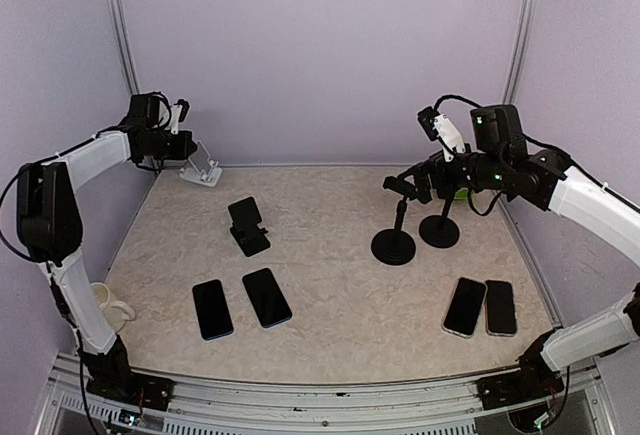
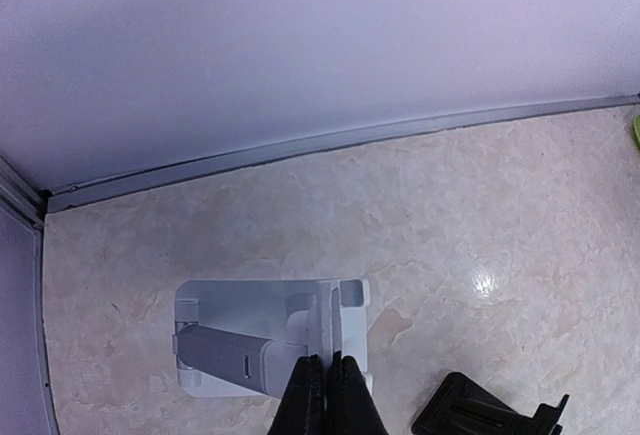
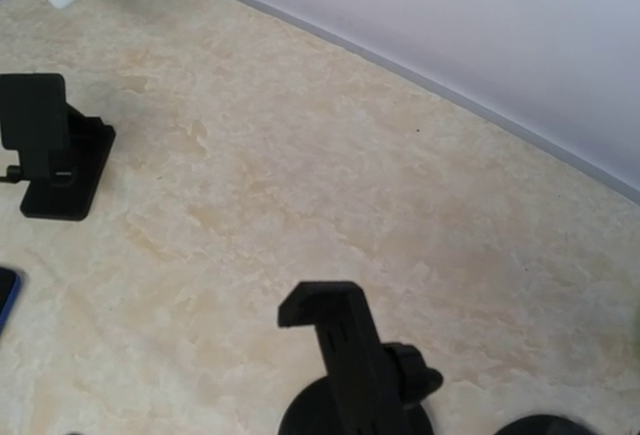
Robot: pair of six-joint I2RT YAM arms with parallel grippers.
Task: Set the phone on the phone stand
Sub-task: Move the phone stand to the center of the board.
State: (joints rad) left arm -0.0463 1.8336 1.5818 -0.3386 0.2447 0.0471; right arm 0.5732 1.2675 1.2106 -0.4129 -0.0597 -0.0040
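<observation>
Roughly near-to-far, long axis of flat leftmost phone point(image 1: 212, 309).

The left arm point(image 1: 92, 158) is stretching forward-left; the left gripper point(image 2: 325, 367) is holding its fingers pressed together. The right arm point(image 1: 590, 205) is angling inward; the right gripper point(image 1: 412, 183) is standing fully spread.

Marbled table point(image 1: 340, 260) — 4 phones point(image 1: 212, 309) point(image 1: 267, 297) point(image 1: 464, 306) point(image 1: 501, 307), 1 white stand point(image 1: 203, 166), 3 black stands point(image 1: 247, 225) point(image 1: 394, 245) point(image 1: 440, 232).

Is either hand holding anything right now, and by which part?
Right hand open, holding nothing. Left hand shut, tips at the edge of the white stand; whether it pinches that edge cannot be told.
</observation>
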